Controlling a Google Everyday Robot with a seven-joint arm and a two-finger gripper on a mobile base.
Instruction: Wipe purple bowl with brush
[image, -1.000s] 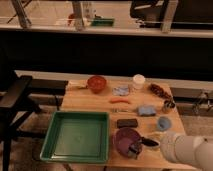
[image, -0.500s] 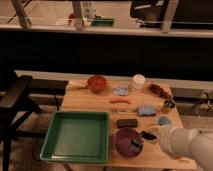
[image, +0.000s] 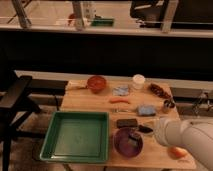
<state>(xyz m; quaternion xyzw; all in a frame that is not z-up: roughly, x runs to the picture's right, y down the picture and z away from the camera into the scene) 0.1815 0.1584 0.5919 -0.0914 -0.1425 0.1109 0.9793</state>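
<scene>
Just right of the purple bowl (image: 128, 141), the hand (image: 145, 129), grip state unclear

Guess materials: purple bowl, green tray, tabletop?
Purple bowl: likely plastic, uniform dark purple with a dull sheen. Green tray: probably moulded plastic, one flat colour, rounded raised rim. Table: looks like wood, pale tan and matte. The gripper sits at the bowl's right rim, ahead of the white arm; the brush can't be made out clearly.
</scene>
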